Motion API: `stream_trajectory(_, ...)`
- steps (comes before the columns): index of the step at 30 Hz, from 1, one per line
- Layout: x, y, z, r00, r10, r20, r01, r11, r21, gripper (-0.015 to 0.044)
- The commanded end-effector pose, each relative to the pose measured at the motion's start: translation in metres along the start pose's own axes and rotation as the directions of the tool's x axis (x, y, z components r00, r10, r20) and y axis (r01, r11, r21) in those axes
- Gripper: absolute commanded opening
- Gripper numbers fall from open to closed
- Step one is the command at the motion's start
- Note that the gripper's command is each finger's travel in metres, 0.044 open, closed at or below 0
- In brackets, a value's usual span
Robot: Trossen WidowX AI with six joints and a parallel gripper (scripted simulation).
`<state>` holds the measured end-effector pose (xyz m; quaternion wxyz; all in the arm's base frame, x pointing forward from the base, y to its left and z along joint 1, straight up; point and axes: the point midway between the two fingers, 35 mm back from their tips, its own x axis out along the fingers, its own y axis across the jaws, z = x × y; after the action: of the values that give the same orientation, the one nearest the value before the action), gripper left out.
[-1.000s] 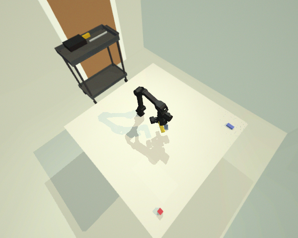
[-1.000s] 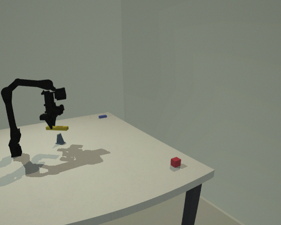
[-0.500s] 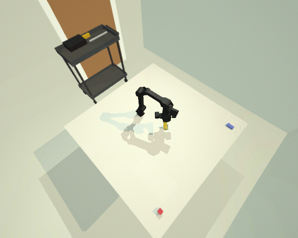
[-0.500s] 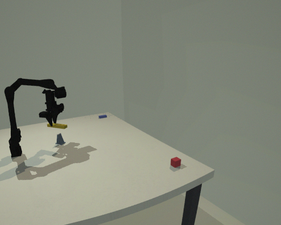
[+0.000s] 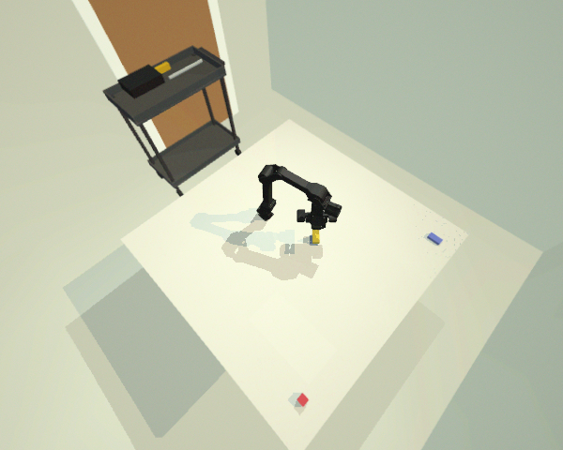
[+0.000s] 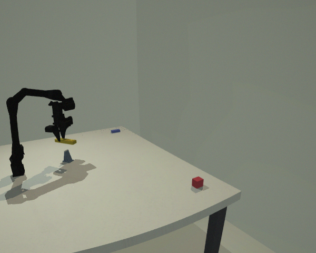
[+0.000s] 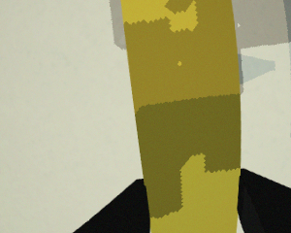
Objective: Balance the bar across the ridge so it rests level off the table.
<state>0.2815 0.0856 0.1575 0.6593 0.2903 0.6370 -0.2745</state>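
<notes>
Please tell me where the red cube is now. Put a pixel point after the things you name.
In the exterior view, the red cube [image 5: 302,399] [image 6: 197,182] sits on the table at right, near its corner; in the top view, it lies near the bottom corner, far from the arm.

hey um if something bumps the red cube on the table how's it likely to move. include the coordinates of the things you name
The red cube [image 5: 302,399] [image 6: 197,182] would probably slide rather than roll, since its faces are flat and its edges sharp. Tipping seems unlikely from a low push, as it looks about as wide as tall.
</notes>
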Motion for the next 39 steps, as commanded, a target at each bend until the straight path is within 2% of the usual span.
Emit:
stream_trajectory(1, 0.009, -0.001, -0.001, 1.000, -0.010, -0.009, 0.011, 1.000, 0.007, 0.0000)
stream_trajectory(20, 0.038, -0.002, -0.002, 1.000, -0.011, -0.009, 0.011, 1.000, 0.008, 0.0000)
stream_trajectory(39, 0.036, -0.002, -0.002, 1.000, -0.011, -0.009, 0.011, 1.000, 0.008, 0.0000)
